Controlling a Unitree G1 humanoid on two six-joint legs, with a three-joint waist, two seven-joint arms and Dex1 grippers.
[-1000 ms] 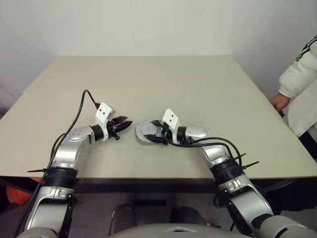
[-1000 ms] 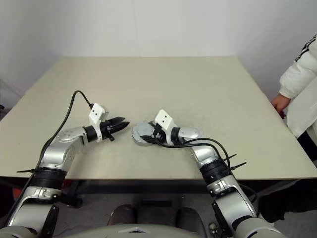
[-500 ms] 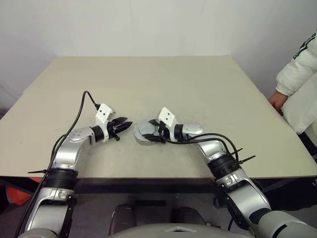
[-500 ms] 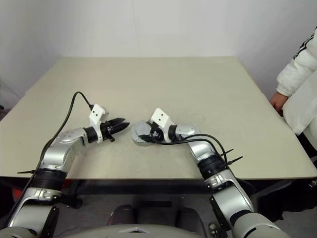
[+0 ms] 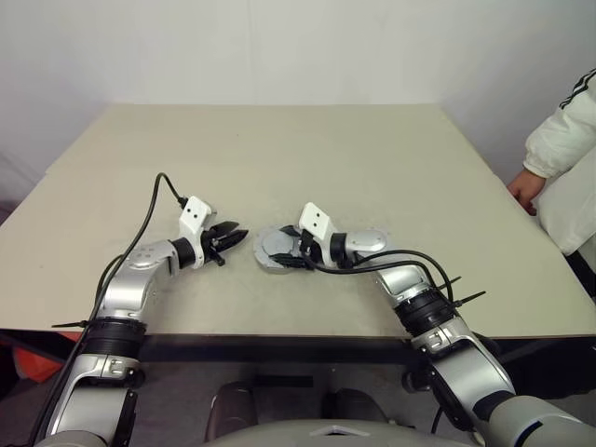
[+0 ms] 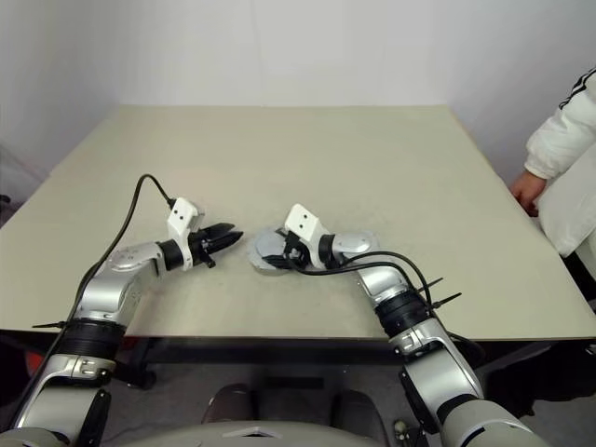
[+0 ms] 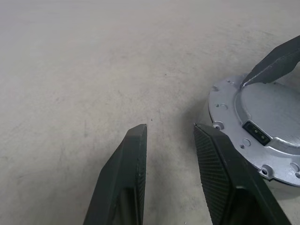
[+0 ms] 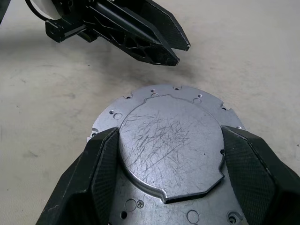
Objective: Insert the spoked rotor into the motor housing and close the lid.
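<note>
The lid (image 8: 171,136), a grey notched disc with a scratched raised centre, lies flat on the table (image 5: 307,149) near the front middle. My right gripper (image 8: 169,130) reaches over it from the right. Its fingers (image 8: 96,178) press against both sides of the raised centre, shut on it. My left gripper (image 5: 237,235) hovers just left of the lid, open by a narrow gap with bare table between its fingers (image 7: 133,154). The motor housing and the spoked rotor are hidden; I cannot tell what lies under the lid.
A person in a white jacket (image 5: 563,149) stands at the table's right edge with a hand (image 5: 526,191) resting near it. Black cables trail from both wrists. A pale wall stands behind the table.
Both grippers stay where they were. The right wrist has turned slightly over the lid. The person's sleeve at the right edge has shifted a little.
</note>
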